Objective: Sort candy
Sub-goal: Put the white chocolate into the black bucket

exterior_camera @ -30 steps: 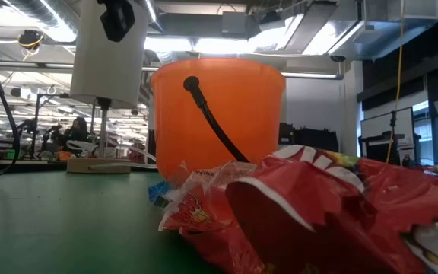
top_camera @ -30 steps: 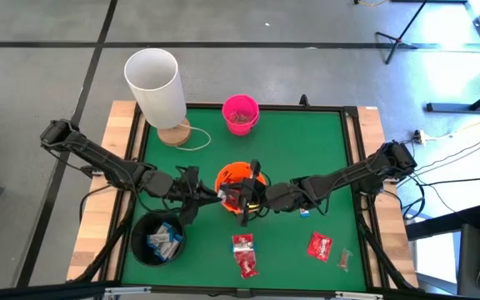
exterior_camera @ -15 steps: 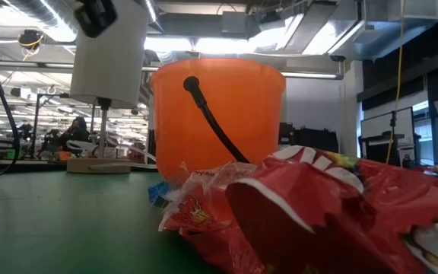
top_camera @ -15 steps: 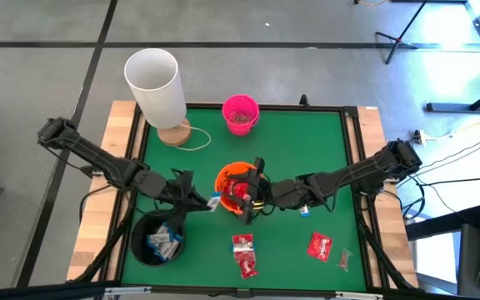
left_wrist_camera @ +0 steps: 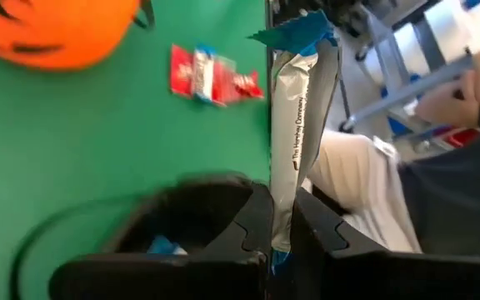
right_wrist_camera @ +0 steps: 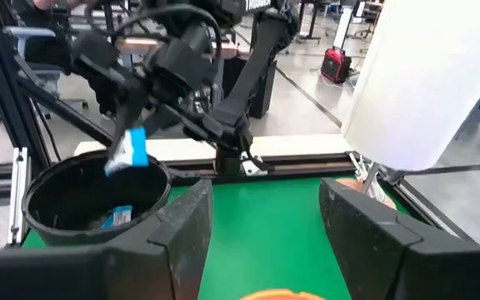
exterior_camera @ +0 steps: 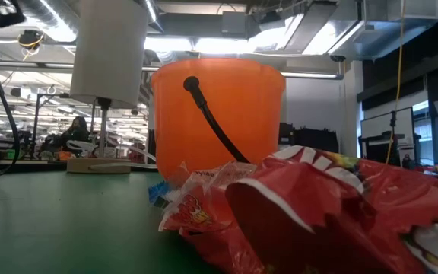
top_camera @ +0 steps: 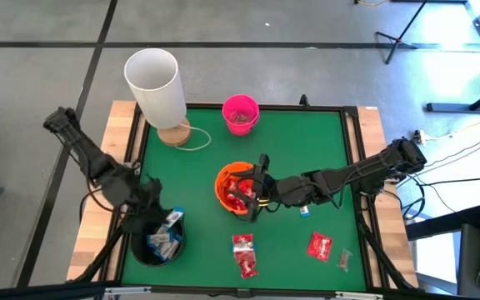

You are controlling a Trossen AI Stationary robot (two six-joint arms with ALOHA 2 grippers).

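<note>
The left gripper (top_camera: 167,218) hangs right over the black bucket (top_camera: 138,248) at the near left corner of the green desk (top_camera: 307,150), its jaws closed on a narrow white-and-blue bar (left_wrist_camera: 294,125). The left wrist view shows that bar pinched at one end and standing out past the fingers (left_wrist_camera: 244,229), with the bucket's dark rim below it. More white-and-blue bars (top_camera: 163,242) already lie inside the black bucket.

Just right of the black bucket, toward the middle of the desk, stands the orange bucket (top_camera: 227,179), with red packets (top_camera: 238,191) showing inside it. The right gripper (top_camera: 255,193) sits at that bucket's right rim, and its jaws are spread apart with nothing between them, as the right wrist view makes plain.

Loose candy lies on the desk to the right of the black bucket: a small heap of red packets (top_camera: 243,253) nearest, a single red packet (top_camera: 320,245) farther right, and a small pale sweet (top_camera: 345,260) just beyond that. A bit of blue wrapper (top_camera: 304,212) lies by the right arm.

Behind the black bucket, at the far side of the desk, stands a tall white cylinder (top_camera: 154,85) on a wooden base, and to its right a pink bucket (top_camera: 240,114).
</note>
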